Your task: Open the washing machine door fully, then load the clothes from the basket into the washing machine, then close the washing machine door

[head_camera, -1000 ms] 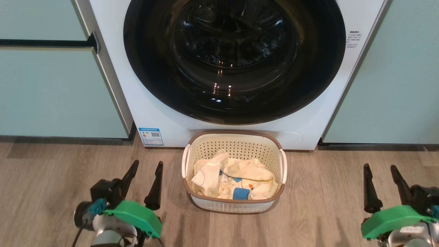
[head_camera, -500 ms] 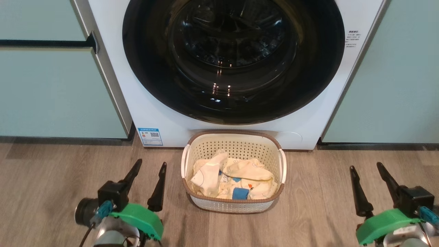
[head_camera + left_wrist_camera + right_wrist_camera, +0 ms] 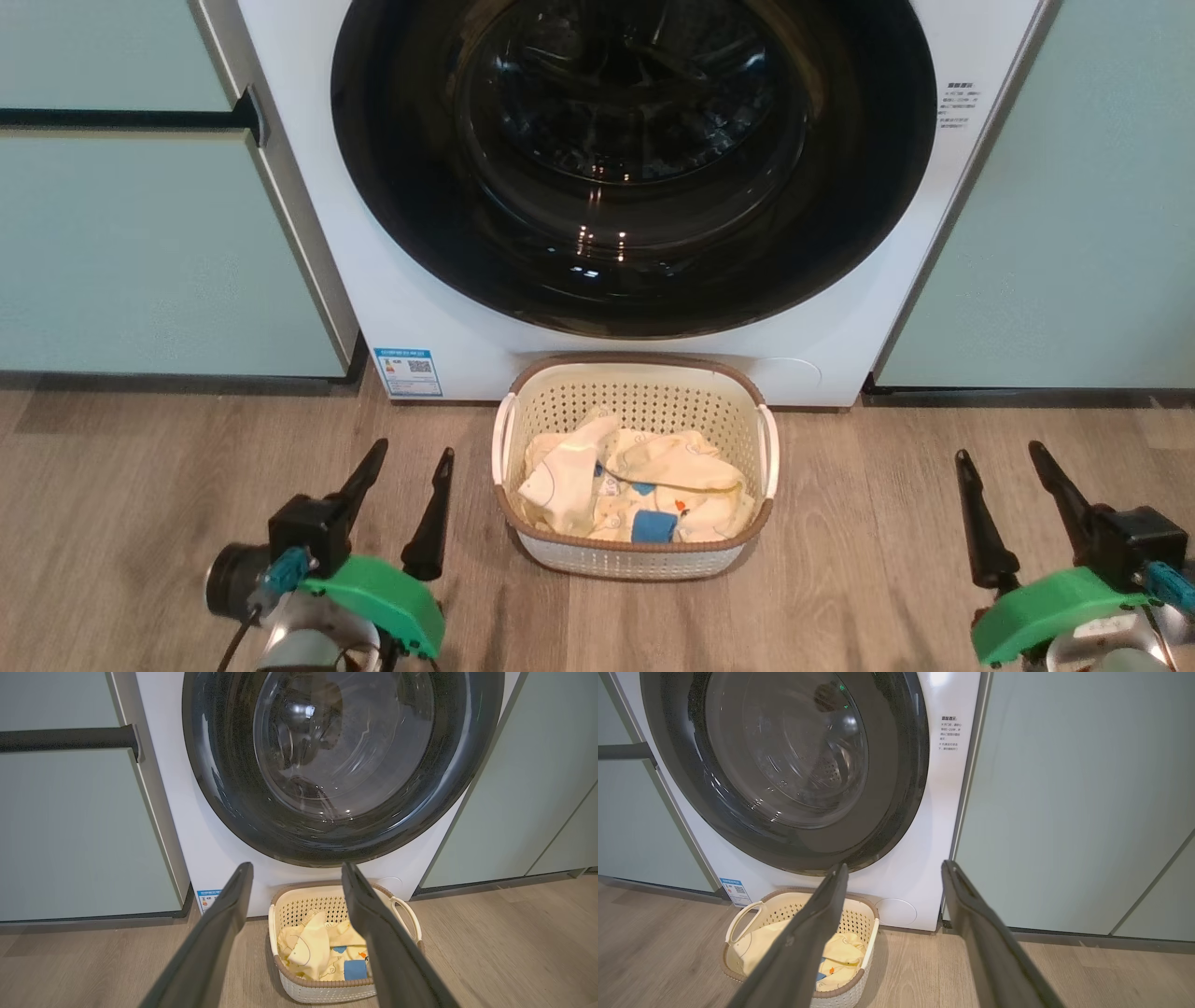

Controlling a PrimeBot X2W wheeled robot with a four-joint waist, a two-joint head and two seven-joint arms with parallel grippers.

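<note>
The white washing machine [image 3: 411,299] faces me, its round glossy black door [image 3: 635,168] lying flat against the front. On the floor just below the door stands the cream perforated basket [image 3: 635,560]. It holds pale yellow clothes [image 3: 653,467] with a blue patch. My left gripper [image 3: 412,453] hovers open to the left of the basket, nothing between its fingers. My right gripper [image 3: 1000,453] hovers open well to the right of it, also empty. The left wrist view looks past open fingers [image 3: 224,919] at the door [image 3: 336,765] and basket [image 3: 289,905]. In the right wrist view, open fingers [image 3: 971,914] frame the door [image 3: 784,765].
Pale green cabinet doors flank the machine, one on the left [image 3: 140,252] with a dark handle bar [image 3: 131,117] and one on the right [image 3: 1074,233]. Wood-look floor [image 3: 878,560] spreads around the basket. A blue sticker [image 3: 409,371] marks the machine's lower left corner.
The right gripper has shifted a little leftward toward the basket and the left gripper slightly rightward. Both stay open. Door, basket and clothes are unchanged.
</note>
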